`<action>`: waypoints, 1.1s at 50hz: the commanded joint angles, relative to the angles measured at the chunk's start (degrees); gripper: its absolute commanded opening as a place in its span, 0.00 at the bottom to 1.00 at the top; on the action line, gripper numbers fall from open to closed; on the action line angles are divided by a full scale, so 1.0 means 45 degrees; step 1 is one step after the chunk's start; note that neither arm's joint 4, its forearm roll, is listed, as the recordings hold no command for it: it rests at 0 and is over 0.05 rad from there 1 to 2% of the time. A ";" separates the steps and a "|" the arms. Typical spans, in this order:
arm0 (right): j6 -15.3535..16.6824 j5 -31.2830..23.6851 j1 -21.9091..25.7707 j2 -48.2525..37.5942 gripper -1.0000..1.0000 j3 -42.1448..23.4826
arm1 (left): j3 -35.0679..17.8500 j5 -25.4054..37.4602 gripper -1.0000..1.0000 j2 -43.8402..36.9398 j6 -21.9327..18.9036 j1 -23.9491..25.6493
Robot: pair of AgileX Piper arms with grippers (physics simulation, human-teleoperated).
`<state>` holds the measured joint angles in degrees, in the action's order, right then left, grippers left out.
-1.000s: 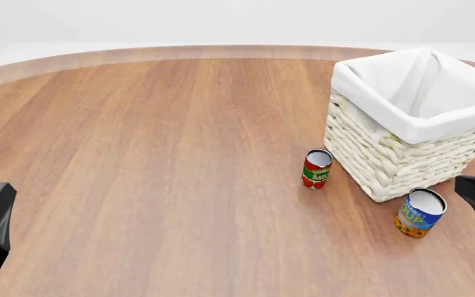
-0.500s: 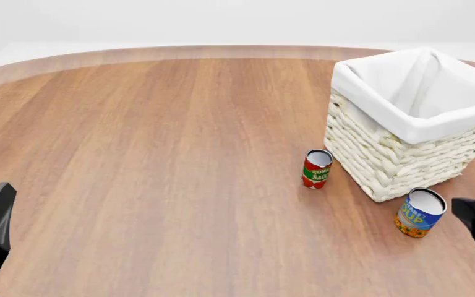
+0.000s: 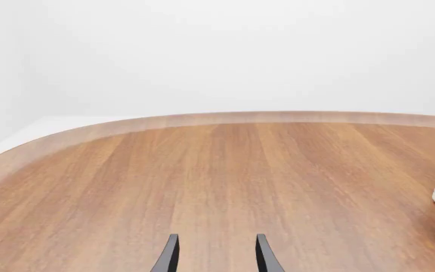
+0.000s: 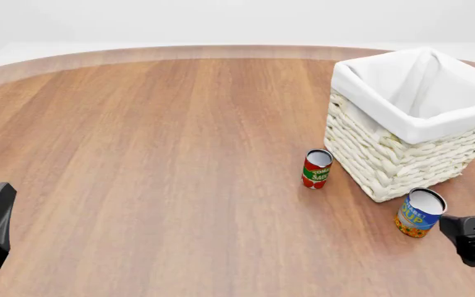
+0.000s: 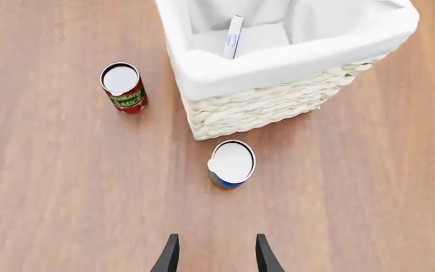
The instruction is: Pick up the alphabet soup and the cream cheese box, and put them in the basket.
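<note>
Wooden and reddish-brown, the worktop (image 4: 155,154) spread wide under both arms, its far edge curving against a white wall. The basket (image 4: 386,154) stood toward the right side of it, cream wicker with a white cloth folded over the rim. Seen from the right wrist camera, the cream cheese box (image 5: 233,37) was already inside the basket, standing on its thin edge and leaning against the liner near one wall. The soup can (image 4: 420,213) stood upright on the worktop just beside the basket's near corner, silver top up, blue and yellow-orange label facing the arms' side; I could not tell whether it touched the wicker. A smaller red can (image 4: 316,168) stood upright a little to the left of the basket, apart from the soup can.

The right claw (image 5: 216,255) hung above the worktop on the near side of the soup can, its two dark fingers apart with bare wood showing between them, holding nothing. From the front, only a dark block of that arm showed at the right edge, just beside the soup can and lower in the picture.

The left claw (image 3: 215,255) sat far off at the left, low over the worktop, fingers likewise spread and empty, pointing across open wood with the red can and a sliver of wicker at the edge of its camera's picture.
</note>
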<state>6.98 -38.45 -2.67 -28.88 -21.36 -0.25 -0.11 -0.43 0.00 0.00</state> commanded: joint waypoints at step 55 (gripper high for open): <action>-0.0298 0.2910 -0.0135 -0.1584 1.00 0.1954 | 0.0000 0.0000 1.00 0.0000 0.0000 0.0000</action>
<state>6.30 -27.97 -3.53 -34.69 -14.13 -0.25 -0.11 -0.43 0.00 0.00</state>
